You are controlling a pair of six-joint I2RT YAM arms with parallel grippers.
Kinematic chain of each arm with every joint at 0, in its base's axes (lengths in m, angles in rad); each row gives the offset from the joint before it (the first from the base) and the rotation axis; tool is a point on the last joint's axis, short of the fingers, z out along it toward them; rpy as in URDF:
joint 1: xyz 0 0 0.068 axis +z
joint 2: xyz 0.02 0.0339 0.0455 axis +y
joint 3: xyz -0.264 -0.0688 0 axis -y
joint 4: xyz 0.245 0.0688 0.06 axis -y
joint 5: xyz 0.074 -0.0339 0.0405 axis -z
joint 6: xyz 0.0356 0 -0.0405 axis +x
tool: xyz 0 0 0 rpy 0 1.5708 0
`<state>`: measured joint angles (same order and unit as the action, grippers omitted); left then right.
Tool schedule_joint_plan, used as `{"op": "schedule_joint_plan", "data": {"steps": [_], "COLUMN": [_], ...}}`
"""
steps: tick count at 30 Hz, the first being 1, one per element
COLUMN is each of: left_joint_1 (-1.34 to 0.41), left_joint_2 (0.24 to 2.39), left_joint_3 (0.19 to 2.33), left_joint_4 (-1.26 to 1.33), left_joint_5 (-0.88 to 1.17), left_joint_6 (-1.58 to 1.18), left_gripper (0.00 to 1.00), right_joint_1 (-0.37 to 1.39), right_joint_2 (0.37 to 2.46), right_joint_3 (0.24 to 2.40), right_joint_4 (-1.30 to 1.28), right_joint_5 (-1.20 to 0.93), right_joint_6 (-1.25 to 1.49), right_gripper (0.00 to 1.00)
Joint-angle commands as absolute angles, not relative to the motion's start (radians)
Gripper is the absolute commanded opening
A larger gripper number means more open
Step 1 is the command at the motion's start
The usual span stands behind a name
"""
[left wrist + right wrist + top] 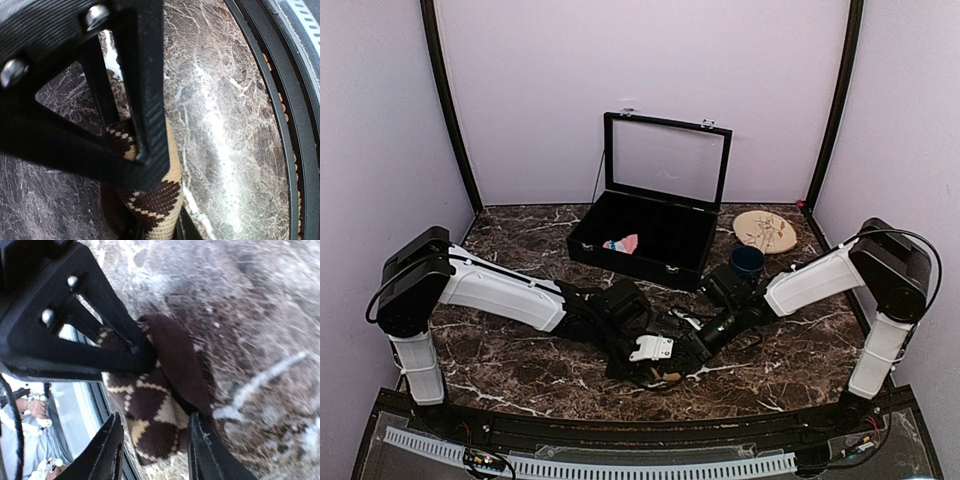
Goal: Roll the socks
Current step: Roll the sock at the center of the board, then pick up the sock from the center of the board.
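Note:
A dark brown sock with tan argyle diamonds point(150, 410) lies bunched on the marble table near the front edge, under both grippers point(665, 375). My left gripper point(157, 222) is shut on a narrow fold of this sock point(160, 200). My right gripper point(156, 420) is open and straddles the rolled end, with a gap showing at its left finger point(107, 450). The two grippers meet at the table's middle front point(675, 348). A pink sock with teal and white patches point(621, 243) lies in the black case.
A black case with a raised glass lid point(665, 160) stands at the back centre. A dark blue cup point(747, 262) and a round wooden plate point(765, 232) sit at the back right. The table's black front rail point(295, 150) runs close to the grippers.

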<state>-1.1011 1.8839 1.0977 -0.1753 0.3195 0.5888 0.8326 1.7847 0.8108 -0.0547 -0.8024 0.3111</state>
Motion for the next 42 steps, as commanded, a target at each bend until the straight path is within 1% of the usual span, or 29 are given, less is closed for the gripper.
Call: {"op": "schedule_joint_plan", "data": {"steps": [1, 8, 17, 23, 26, 30, 34, 42], "left_joint_1": [-1.076, -1.035, -1.025, -1.008, -0.996, -0.993, -0.987, -0.969], "left_joint_2": [1.934, 1.962, 1.994, 2.005, 2.017, 2.036, 2.053, 2.08], "left_joint_3": [1.095, 1.151, 1.178, 1.205, 1.215, 1.228, 1.25, 1.276], "left_joint_4": [-0.324, -0.395, -0.438, -0.468, -0.484, -0.501, -0.524, -0.552], "left_joint_5": [0.386, 0.464, 0.51, 0.546, 0.574, 0.587, 0.609, 0.65], "left_joint_6": [0.557, 0.544, 0.538, 0.535, 0.534, 0.54, 0.541, 0.541], "left_gripper": [0.16, 0.14, 0.11, 0.09, 0.08, 0.08, 0.08, 0.08], "right_joint_1": [0.822, 0.821, 0.824, 0.851, 0.896, 0.998, 1.096, 1.213], "right_joint_2": [1.73, 1.63, 1.522, 1.415, 1.365, 1.314, 1.311, 1.345], "right_joint_3": [0.772, 0.702, 0.65, 0.584, 0.55, 0.507, 0.498, 0.519], "right_joint_4": [-0.042, -0.001, 0.026, 0.061, 0.083, 0.133, 0.157, 0.178], "right_joint_5": [-0.715, -0.621, -0.526, -0.411, -0.328, -0.188, -0.053, 0.122], "right_joint_6": [0.299, 0.284, 0.28, 0.267, 0.247, 0.217, 0.185, 0.115], "right_gripper": [0.41, 0.42, 0.42, 0.42, 0.44, 0.47, 0.49, 0.51]}}
